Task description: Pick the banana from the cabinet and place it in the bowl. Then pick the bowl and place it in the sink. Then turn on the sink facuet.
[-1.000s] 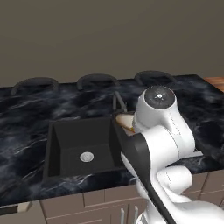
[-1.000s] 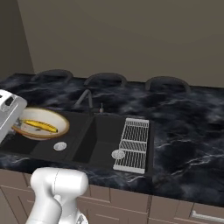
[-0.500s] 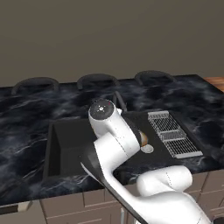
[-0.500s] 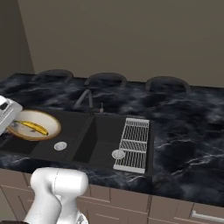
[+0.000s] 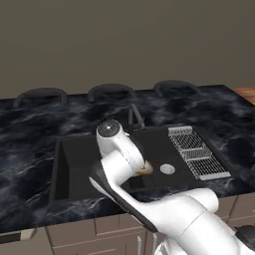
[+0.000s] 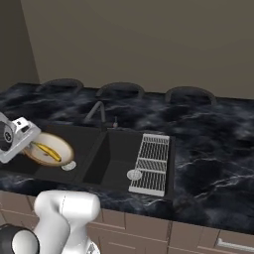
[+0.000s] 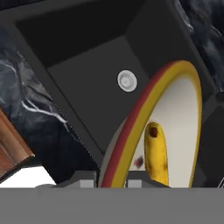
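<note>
My gripper (image 7: 113,177) is shut on the rim of the bowl (image 7: 181,114), which is cream inside with a tan-orange rim. The slim yellow banana (image 7: 156,154) lies inside it. In the right base view the bowl (image 6: 55,142) with the banana (image 6: 47,151) hangs tilted over the left part of the black sink (image 6: 115,155), held at its left edge by the gripper (image 6: 31,144). A sliver of the bowl (image 5: 145,169) peeks out from behind my arm in the left base view. The thin dark faucet (image 6: 95,111) stands at the sink's back edge. The cabinet is in view below the counter.
A ribbed grey drain rack (image 6: 151,163) lies over the sink's right side, with a round drain (image 6: 134,174) beside it. Black marble counter (image 6: 213,149) surrounds the basin. Three dark chair backs (image 6: 121,90) line the far edge.
My arm has swung left across the sink in the left base view. The bowl, banana still inside, has sunk a little lower over the basin.
</note>
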